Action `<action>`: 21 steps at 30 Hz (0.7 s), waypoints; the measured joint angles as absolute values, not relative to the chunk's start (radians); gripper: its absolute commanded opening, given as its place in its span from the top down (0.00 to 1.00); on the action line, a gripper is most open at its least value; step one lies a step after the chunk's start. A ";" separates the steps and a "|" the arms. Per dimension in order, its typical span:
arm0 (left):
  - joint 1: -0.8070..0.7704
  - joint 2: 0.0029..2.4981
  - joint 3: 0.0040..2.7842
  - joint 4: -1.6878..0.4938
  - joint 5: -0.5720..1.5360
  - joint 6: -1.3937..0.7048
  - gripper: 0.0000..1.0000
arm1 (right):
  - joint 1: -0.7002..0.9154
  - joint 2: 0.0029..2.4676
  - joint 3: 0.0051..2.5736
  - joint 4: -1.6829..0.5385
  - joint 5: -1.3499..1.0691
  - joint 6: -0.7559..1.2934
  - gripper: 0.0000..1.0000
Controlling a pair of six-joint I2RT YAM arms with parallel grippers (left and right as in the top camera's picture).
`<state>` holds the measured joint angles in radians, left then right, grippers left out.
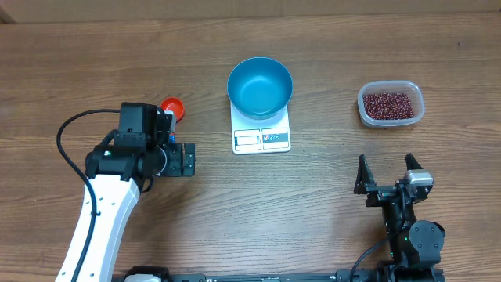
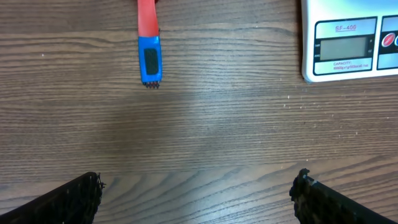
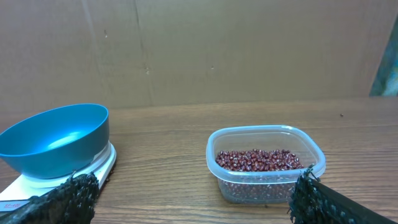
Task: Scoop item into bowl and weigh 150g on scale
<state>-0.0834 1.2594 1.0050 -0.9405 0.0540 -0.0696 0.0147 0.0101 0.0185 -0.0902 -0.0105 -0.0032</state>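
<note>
a: well, opening step by the look of it. left claw [image 2: 198,182] hangs wide, nothing in its grip, well up over bare tabletop [image 2: 249,137].
b: and the scoop [image 2: 150,46]?
a: lying flat ahead of that claw, a touch to its left, blue end of the handle pointing back at it. well apart, no contact.
b: right claw [image 3: 194,183]?
a: spread wide too, and empty. the beans [image 3: 258,160] sit in the clear tub [image 3: 267,138] just ahead of it, slightly to its right. the blue bowl [image 3: 59,140] is ahead to its left, resting on the scale [image 1: 262,139].
b: anything in the bowl?
a: looks bare inside, so i'd say no scooping is done yet. the display i can't read.
b: next move?
a: my guess is the left claw goes forward and left, straddles that slim handle and closes firmly. the handle lies flat on the wood, so the claw has to come down close to the surface without scraping it. then it's across to the tub.
</note>
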 measured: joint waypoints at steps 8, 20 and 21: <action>-0.083 1.264 1.021 -0.941 0.057 -0.067 0.00 | 0.015 0.010 0.019 -0.090 -0.011 -0.004 0.00; -0.083 1.264 1.163 -0.992 0.057 -0.067 0.00 | 0.015 0.010 0.019 -0.090 -0.010 -0.003 0.00; -0.083 1.264 1.166 -0.993 0.057 -0.067 0.00 | 0.015 0.010 0.019 -0.090 -0.010 -0.004 0.00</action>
